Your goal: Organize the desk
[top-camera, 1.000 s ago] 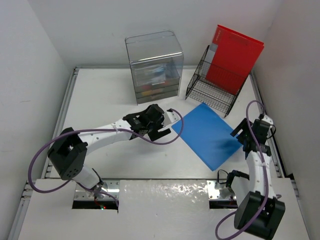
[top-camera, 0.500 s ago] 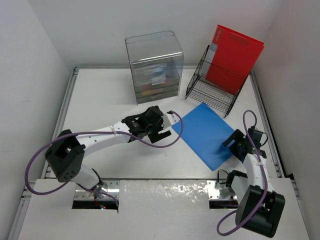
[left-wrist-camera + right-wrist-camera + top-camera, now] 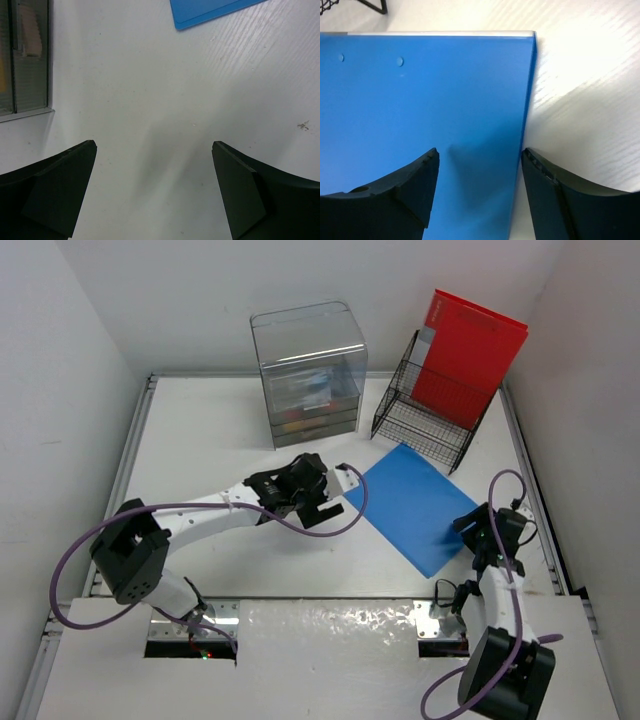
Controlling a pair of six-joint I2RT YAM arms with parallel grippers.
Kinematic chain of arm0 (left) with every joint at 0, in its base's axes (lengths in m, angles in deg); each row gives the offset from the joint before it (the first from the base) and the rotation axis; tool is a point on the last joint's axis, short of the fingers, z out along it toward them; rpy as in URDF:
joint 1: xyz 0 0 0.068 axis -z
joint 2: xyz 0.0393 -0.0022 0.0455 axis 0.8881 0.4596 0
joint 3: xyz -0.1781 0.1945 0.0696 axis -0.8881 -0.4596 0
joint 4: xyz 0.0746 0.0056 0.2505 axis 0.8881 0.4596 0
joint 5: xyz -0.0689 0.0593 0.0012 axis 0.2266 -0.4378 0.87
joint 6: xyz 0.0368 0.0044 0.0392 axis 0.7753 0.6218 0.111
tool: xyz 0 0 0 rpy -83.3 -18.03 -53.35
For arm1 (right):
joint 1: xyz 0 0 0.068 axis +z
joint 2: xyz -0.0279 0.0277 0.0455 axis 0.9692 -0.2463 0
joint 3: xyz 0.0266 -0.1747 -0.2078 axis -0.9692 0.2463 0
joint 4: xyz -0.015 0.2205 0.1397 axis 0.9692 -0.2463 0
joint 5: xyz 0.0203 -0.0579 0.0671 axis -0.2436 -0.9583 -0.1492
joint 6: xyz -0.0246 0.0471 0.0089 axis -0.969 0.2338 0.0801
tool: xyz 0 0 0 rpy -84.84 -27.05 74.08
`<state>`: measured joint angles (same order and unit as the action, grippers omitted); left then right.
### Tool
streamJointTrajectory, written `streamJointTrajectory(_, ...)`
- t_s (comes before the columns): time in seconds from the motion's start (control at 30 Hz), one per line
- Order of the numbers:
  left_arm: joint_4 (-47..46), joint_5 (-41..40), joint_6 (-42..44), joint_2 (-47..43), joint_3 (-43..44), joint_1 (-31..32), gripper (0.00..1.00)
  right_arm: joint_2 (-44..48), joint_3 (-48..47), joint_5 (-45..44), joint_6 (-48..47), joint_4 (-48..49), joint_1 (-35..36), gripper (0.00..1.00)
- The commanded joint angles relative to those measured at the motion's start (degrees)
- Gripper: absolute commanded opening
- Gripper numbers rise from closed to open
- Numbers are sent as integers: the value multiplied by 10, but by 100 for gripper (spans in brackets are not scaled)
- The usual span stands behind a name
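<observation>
Carrying everything: counter, white and flat with silvery edge rails, spread under both arms from their bases to the back wall.
Blue folder: flat on the counter right of centre, turned diagonally, far corner near the wire rack.
Right gripper: jaws apart, low over the folder's near right edge; one finger above the blue sheet, the other above bare counter; nothing clamped.
Left gripper: jaws spread wide and empty, over bare counter just left of the folder's left corner.
Wire rack: black, at the back right, with red folder standing tilted in it.
Drawer unit: clear plastic, back centre, left of the rack; small items dimly seen inside.
</observation>
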<state>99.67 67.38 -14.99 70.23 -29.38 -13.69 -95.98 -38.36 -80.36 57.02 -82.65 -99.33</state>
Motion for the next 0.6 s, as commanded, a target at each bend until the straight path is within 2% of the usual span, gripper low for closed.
streamJointTrajectory(0.0,-5,11,-8,4,12,9,100,32,28,-25,22,66,-8,64)
streamJointTrajectory(0.1,-4,18,-7,13,11,9,100,31,31,31,2,126,-9,62)
streamJointTrajectory(0.2,2,20,-11,26,18,9,100,-1,24,64,2,147,-11,62)
streamJointTrajectory(0.4,7,24,-9,40,22,9,100,-32,56,87,28,229,-22,58)
streamJointTrajectory(0.57,7,27,-11,47,25,9,100,-24,72,90,15,250,-29,55)
